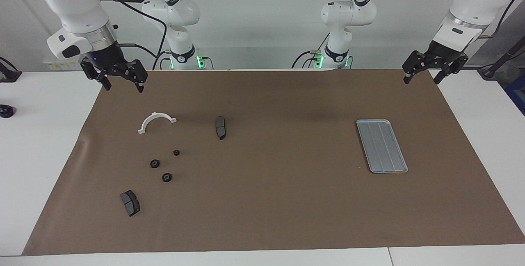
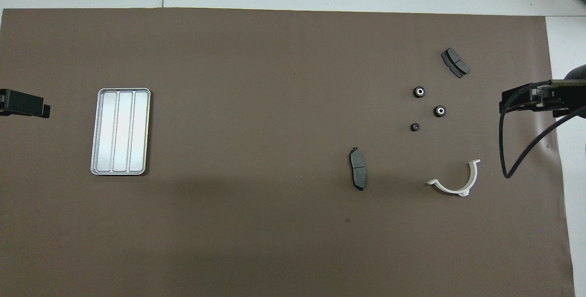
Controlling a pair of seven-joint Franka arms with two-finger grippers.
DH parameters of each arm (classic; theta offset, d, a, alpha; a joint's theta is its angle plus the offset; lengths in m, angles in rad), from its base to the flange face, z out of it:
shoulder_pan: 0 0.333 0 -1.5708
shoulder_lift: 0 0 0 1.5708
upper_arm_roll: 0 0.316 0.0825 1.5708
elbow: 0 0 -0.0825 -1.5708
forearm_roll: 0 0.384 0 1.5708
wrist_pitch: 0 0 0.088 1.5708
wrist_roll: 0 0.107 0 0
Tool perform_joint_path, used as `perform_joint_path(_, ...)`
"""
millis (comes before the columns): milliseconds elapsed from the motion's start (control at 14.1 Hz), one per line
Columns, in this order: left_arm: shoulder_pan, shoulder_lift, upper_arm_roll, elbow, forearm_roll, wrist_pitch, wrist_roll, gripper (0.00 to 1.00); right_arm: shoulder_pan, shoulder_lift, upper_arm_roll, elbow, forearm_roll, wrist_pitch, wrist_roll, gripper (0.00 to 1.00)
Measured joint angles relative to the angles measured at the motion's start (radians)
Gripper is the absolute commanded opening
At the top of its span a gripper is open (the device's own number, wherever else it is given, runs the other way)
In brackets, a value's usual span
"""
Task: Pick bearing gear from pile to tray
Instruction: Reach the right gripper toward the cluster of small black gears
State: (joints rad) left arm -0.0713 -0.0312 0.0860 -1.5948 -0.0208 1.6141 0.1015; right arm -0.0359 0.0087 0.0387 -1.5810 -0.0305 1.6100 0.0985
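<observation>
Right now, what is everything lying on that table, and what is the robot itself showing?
gears: three, black, on the mat at the right arm's end, clustered between the two pads.
pads: two, dark grey, one beside the half-ring, one farthest from the robots.
half-ring: one, white, nearer to the robots than the gears.
tray: one, silver, empty, at the left arm's end.
mat: one, brown, covering the table.
right gripper: open, raised over the mat's side edge near the gears and half-ring.
left gripper: open, raised over the mat's side edge near the tray.
</observation>
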Motion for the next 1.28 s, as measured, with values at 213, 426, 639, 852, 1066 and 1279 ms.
perform_joint_path(213,0.0,0.0,0.0,0.0,0.0,0.0,0.0,1.0,0.001,0.0,0.0,0.0,0.0,0.0,0.0,1.0)
perform_joint_path(426,0.0,0.0,0.0,0.0,0.0,0.0,0.0,1.0,0.002,0.0,0.0,0.0,0.001,0.0,0.0,1.0)
perform_joint_path(639,0.0,0.0,0.0,0.0,0.0,0.0,0.0,1.0,0.004,-0.001,0.002,-0.016,0.002,0.007,0.0,1.0)
perform_joint_path(852,0.0,0.0,0.0,0.0,0.0,0.0,0.0,1.0,0.009,-0.001,0.006,-0.068,0.002,0.044,-0.006,1.0)
perform_joint_path(1066,0.0,0.0,0.0,0.0,0.0,0.0,0.0,1.0,0.011,0.022,0.006,-0.111,0.002,0.113,-0.055,1.0)
perform_joint_path(1279,0.0,0.0,0.0,0.0,0.0,0.0,0.0,1.0,0.003,0.092,0.005,-0.152,0.002,0.252,-0.106,1.0)
